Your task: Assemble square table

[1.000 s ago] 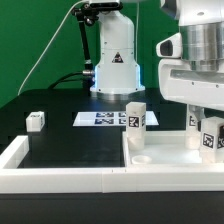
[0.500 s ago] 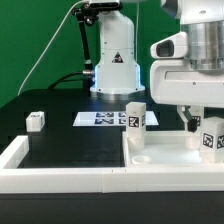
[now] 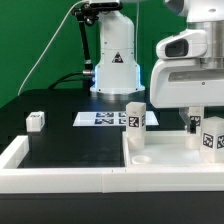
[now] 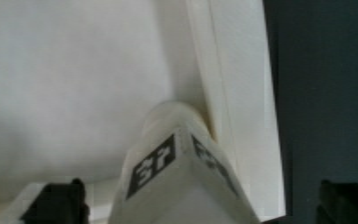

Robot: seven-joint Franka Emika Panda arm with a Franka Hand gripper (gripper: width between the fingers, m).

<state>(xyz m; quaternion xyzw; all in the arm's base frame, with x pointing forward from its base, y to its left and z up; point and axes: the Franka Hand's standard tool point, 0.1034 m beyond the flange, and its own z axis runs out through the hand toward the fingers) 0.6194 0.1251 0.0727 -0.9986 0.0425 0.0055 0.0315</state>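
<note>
Now that the hand (image 3: 203, 119) has let go, the short white tagged leg at the exterior view's right (image 3: 208, 140) stands upright by itself on the white square plastic slab (image 3: 165, 158), near that slab's near right corner. A second ago the jaws were closed around this leg. They now stand wide apart, and in the wrist view both dark fingertips (image 4: 60, 203) show clear gaps to the leg between them, so nothing is held. The leg has not tipped or shifted with the release, which suggests it is seated in its corner hole, though the joint itself is hidden.

A second upright tagged leg (image 3: 135, 117) stands at the slab's far left corner, in the middle of the frame. An open hole (image 3: 140, 157) shows in the near left corner. A third small white leg (image 3: 36, 121) sits well apart on the black bench (image 3: 70, 140) at the exterior view's left, and the marker board (image 3: 100, 119) lies behind.

By my reading, three legs are in, this step is finished, and the hand is free to go for the loose leg. A fourth leg stands near the slab's far right corner.
</note>
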